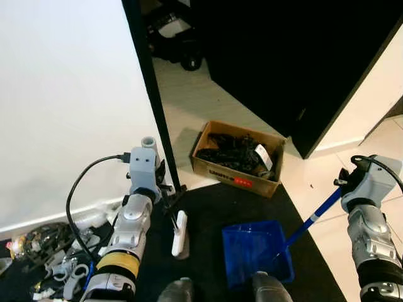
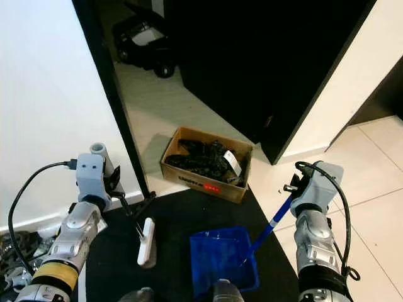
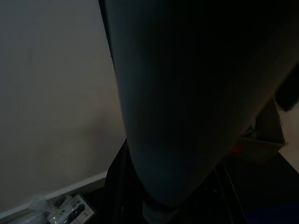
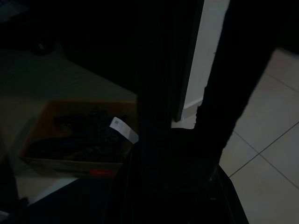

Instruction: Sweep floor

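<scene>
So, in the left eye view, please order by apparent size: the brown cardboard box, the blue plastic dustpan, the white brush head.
1. Brown cardboard box
2. Blue plastic dustpan, nearly alike and nearer the camera, so unsure
3. White brush head

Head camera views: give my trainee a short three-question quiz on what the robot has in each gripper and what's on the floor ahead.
1. True or false: the blue dustpan lies on the black mat.
2. Which gripper holds the dustpan's blue handle? A) left gripper B) right gripper C) neither
3. Fill in: beyond the mat's far edge stands a cardboard ____ holding dark items.

Key
1. True. The pan sits on the mat, close in front of the robot.
2. B. The right gripper grips the handle's top end, while the left gripper holds the brush, whose white head rests on the mat.
3. box.
</scene>
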Motion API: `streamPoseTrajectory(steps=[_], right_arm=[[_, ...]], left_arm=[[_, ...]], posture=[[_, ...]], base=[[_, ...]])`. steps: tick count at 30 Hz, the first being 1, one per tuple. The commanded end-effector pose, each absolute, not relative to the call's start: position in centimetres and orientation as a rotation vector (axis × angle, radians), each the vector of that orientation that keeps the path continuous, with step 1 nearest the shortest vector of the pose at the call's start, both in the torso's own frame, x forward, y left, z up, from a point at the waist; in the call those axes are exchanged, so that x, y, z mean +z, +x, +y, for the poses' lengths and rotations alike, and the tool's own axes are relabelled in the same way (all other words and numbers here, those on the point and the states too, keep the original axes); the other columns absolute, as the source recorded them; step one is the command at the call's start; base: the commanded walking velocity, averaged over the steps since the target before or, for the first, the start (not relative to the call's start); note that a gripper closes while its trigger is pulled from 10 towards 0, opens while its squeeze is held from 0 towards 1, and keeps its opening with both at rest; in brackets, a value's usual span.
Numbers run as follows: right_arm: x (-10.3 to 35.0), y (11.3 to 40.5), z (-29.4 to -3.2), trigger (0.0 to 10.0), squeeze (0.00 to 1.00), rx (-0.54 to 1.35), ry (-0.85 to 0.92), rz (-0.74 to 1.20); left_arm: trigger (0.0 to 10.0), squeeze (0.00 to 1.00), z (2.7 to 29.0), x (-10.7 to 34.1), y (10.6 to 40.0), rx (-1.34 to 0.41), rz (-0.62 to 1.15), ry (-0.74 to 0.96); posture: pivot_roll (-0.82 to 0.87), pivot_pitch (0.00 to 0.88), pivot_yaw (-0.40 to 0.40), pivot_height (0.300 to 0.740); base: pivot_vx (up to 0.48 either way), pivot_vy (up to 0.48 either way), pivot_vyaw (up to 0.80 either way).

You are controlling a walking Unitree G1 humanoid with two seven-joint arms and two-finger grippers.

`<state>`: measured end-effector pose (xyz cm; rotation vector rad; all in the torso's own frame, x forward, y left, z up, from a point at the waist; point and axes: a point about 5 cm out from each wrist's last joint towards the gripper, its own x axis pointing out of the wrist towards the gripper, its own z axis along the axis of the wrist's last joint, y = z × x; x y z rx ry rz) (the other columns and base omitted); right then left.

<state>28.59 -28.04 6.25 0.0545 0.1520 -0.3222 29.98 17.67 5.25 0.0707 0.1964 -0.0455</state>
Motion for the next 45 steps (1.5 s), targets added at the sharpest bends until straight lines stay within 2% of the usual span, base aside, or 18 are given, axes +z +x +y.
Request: streamPoseTrajectory(steps=[1, 5, 14, 31, 37, 45], right_arm=[[6.8, 28.8, -28.7, 10.0, 0.00, -0.341, 0.050, 0.134], [7.0, 29.0, -28.9, 10.0, 0.00, -0.345, 0.048, 0.130], [7.6, 29.3, -29.1, 10.0, 0.00, -0.348, 0.043, 0.113], [10.2, 30.5, -30.6, 10.0, 0.00, -0.359, -0.022, 0.040], [10.1, 30.9, -31.0, 10.0, 0.00, -0.352, -0.073, 0.071], [10.1, 31.1, -32.4, 10.0, 0.00, -0.394, -0.150, 0.114]], left_arm=[[10.0, 0.00, 17.9, 3.7, 29.2, -0.043, 0.287, 0.096], [10.0, 0.00, 17.6, 3.6, 29.4, -0.038, 0.295, 0.089], [10.0, 0.00, 17.2, 3.8, 29.7, -0.036, 0.293, 0.095], [10.0, 0.00, 17.4, 4.3, 30.3, 0.022, 0.249, 0.095], [10.0, 0.00, 17.4, 4.3, 30.8, -0.019, 0.258, 0.144], [10.0, 0.00, 17.4, 5.8, 32.0, -0.023, 0.183, 0.163]], posture=[[-0.02, 0.089, -0.004, 0.740], [-0.03, 0.090, -0.006, 0.740], [-0.03, 0.090, -0.006, 0.740], [-0.04, 0.091, -0.010, 0.740], [-0.04, 0.103, -0.002, 0.740], [-0.03, 0.134, 0.013, 0.740]], base=[[0.000, 0.000, 0.00], [0.000, 0.000, 0.00], [0.000, -0.480, 0.00], [0.000, 0.000, 0.00], [0.000, 0.000, 0.00], [0.000, 0.000, 0.00]])
